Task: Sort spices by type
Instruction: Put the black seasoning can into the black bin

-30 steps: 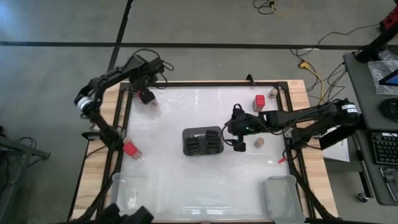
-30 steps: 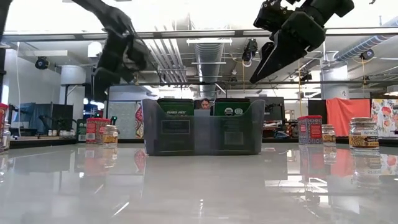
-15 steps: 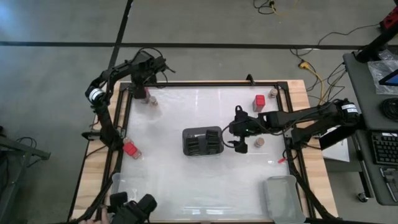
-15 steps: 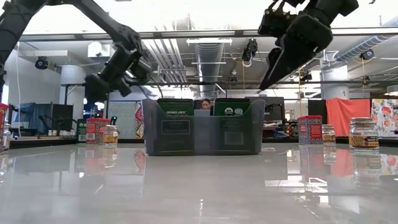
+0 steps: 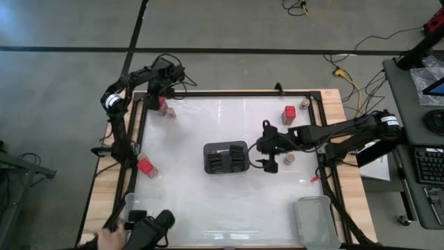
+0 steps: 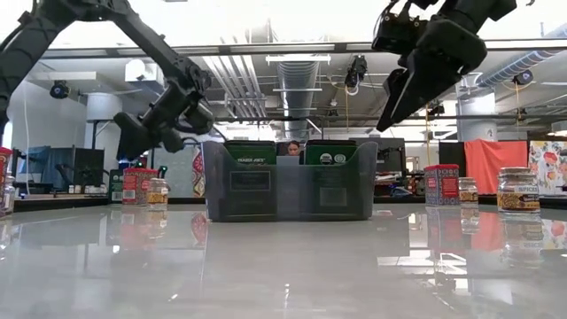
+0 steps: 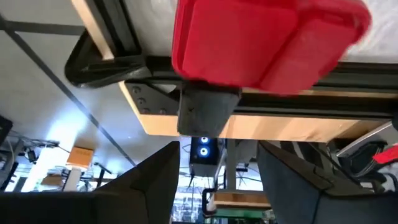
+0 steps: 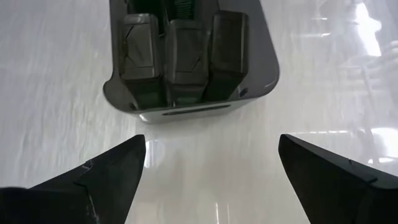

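Observation:
My left gripper (image 5: 158,99) (image 6: 135,146) hangs open at the table's far-left corner, tipped over a red spice box (image 7: 267,43) (image 6: 135,186) with a small jar (image 5: 170,113) (image 6: 158,191) standing beside it. Its fingers (image 7: 146,186) stand apart short of the box. My right gripper (image 5: 268,161) (image 8: 211,155) hovers open just right of the dark slotted holder (image 5: 226,157) (image 8: 186,56). Other spices stand on the table: a red box (image 5: 145,165) at the left edge, a red box (image 5: 289,113) and a jar (image 5: 304,104) far right, and a jar (image 5: 289,159) near the right gripper.
Clear bins sit at the near-left (image 5: 139,207) and near-right (image 5: 316,221) corners. A person's hand (image 5: 104,239) holding a dark object (image 5: 151,229) reaches over the near-left edge. A black frame rail (image 5: 229,93) borders the table top.
My left gripper has come down and tipped toward the red box and jar at the far-left corner, staying open. My right gripper has drifted slightly toward the table's right. A person's hand with a dark object has come in at the near-left edge.

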